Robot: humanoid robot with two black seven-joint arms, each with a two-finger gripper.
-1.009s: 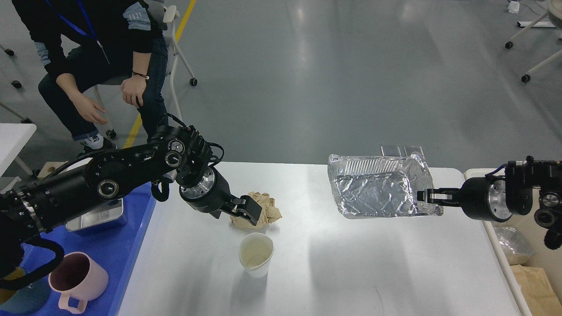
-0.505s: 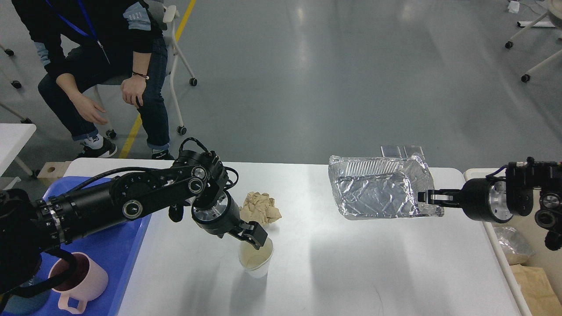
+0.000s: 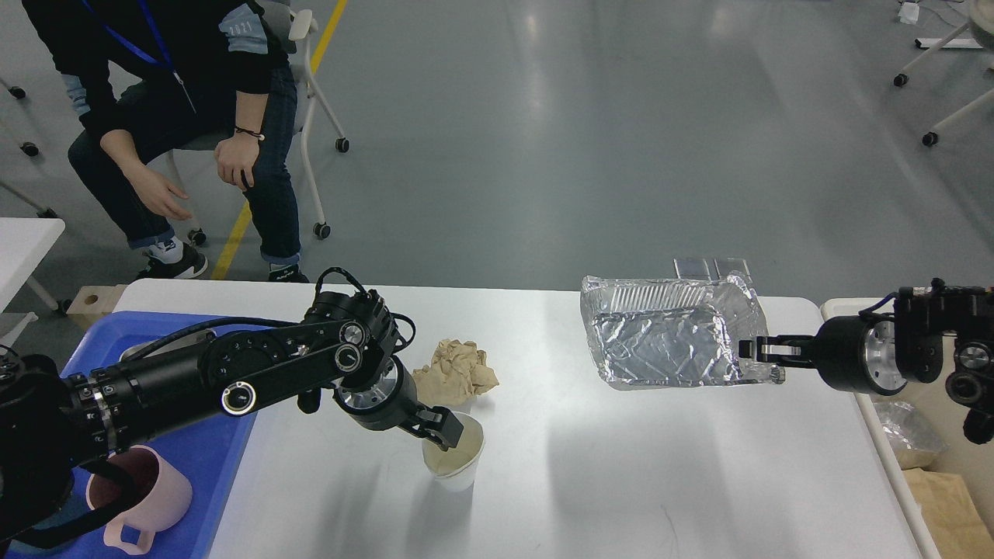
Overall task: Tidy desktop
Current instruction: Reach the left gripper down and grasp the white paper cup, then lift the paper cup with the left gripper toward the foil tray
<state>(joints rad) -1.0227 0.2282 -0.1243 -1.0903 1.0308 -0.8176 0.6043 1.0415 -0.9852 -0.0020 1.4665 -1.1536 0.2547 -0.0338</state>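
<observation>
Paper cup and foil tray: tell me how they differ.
The paper cup is small, round and cream; the foil tray is large, rectangular and crinkled silver. The cup stands upright on the desktop; the tray is tilted, held by the right gripper. Both are open containers.

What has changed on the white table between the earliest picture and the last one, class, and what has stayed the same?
The left gripper left the crumpled brown paper without taking it and swung toward the robot to the paper cup, its fingertips now at the rim. Whether it grips the cup cannot be told. The right gripper kept hold of the foil tray, raised above the desktop. Paper, cup and pink mug did not move.
</observation>
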